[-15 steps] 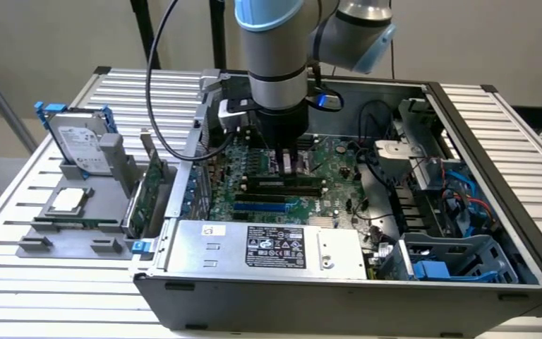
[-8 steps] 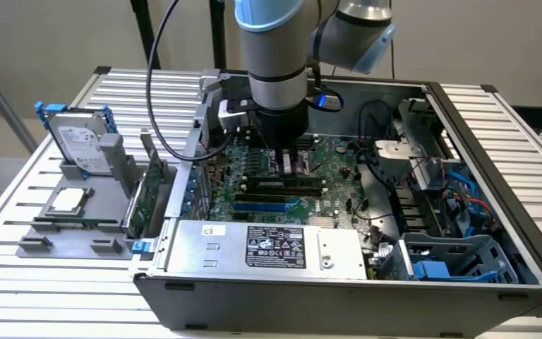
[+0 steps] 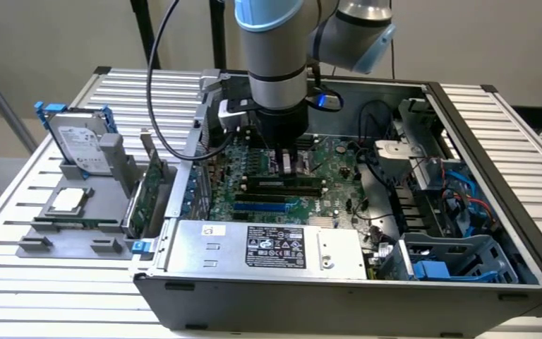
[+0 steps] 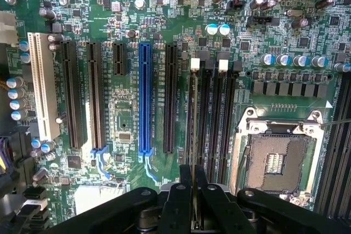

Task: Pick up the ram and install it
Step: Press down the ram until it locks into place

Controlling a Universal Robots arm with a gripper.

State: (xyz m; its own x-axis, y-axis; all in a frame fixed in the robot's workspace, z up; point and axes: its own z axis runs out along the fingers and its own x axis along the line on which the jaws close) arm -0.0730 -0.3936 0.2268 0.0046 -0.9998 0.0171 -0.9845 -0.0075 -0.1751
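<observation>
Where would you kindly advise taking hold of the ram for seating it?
Probably by its top long edge, near the middle, coming from straight above and pinching the two flat faces. The ram stands thin and edge-on over the memory slots, as the gripper holds it, leaving the lower contact edge free.

The motherboard (image 4: 131,119) is glossy green laminate with matt black, blue and white plastic slots, the computer case (image 3: 346,296) is dull grey sheet metal, the counter (image 3: 17,240) ribbed bare aluminium, and the end effector (image 4: 193,190) matt black.
</observation>
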